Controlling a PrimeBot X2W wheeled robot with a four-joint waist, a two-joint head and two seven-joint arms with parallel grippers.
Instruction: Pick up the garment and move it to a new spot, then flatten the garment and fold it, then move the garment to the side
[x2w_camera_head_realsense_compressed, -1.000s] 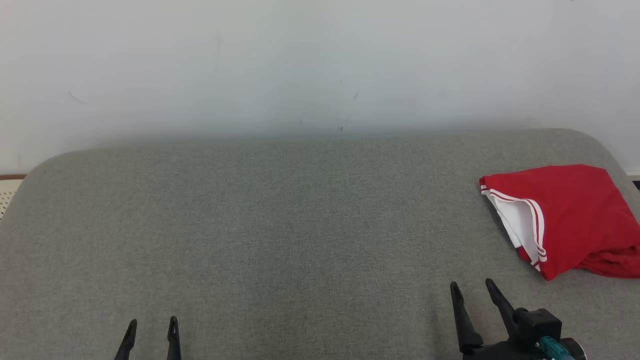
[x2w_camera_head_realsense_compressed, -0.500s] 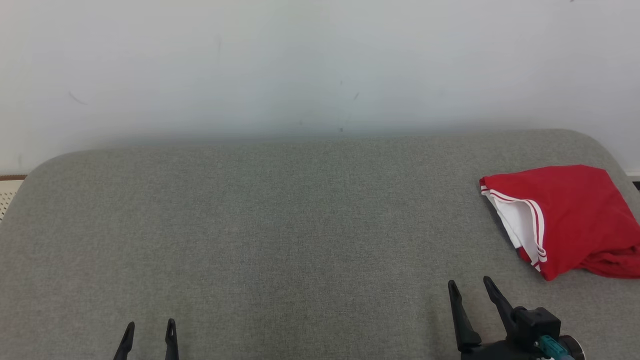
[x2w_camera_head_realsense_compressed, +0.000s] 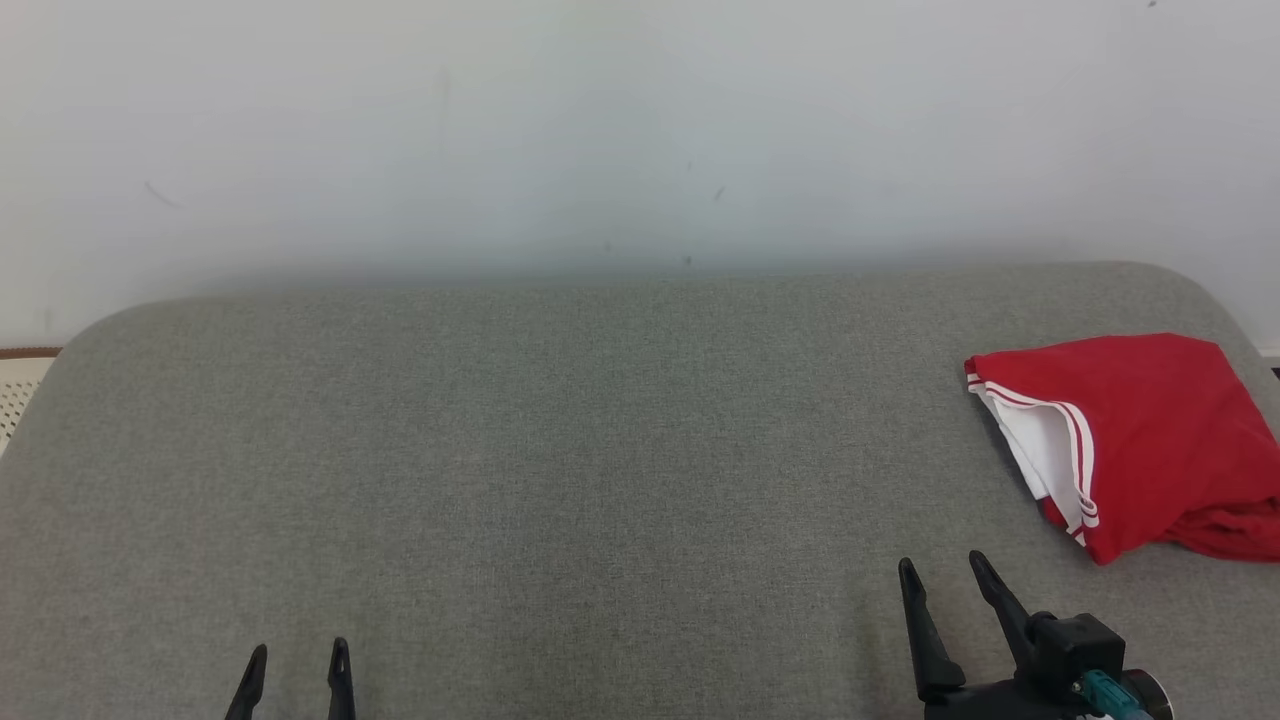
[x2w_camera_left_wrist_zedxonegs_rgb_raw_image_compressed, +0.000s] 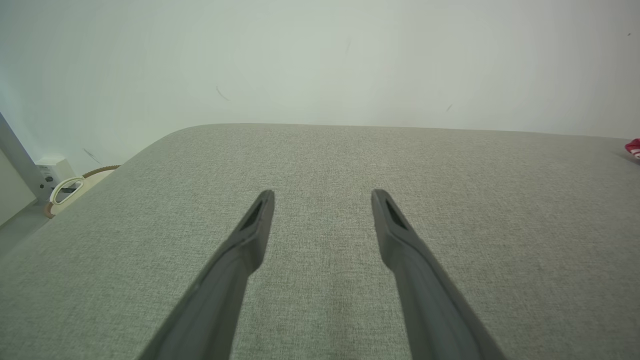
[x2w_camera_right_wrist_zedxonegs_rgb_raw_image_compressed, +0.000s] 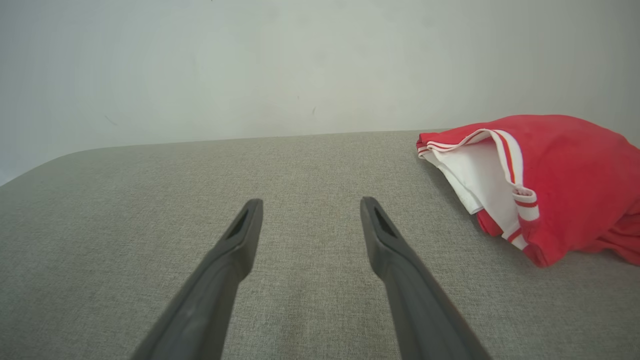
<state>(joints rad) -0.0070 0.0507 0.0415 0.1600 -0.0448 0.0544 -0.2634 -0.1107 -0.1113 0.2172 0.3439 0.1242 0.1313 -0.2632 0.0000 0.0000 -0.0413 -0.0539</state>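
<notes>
Garment (x2w_camera_head_realsense_compressed: 1150, 430), red with white lining and striped trim, lies in a loosely folded heap at the far right end of the grey fabric-covered table (x2w_camera_head_realsense_compressed: 560, 430), close to its right edge and partly cut off by the head view's frame. Right tool (x2w_camera_head_realsense_compressed: 942, 561) hovers at the table's front, near the garment but apart from it, released, its 2 dark fingers spread and grasping nothing. Left tool (x2w_camera_head_realsense_compressed: 300, 648) is at the front left, well apart from the garment, likewise released with 2 fingers spread over bare fabric. Pale wall (x2w_camera_head_realsense_compressed: 640, 120) stands behind the table.
</notes>
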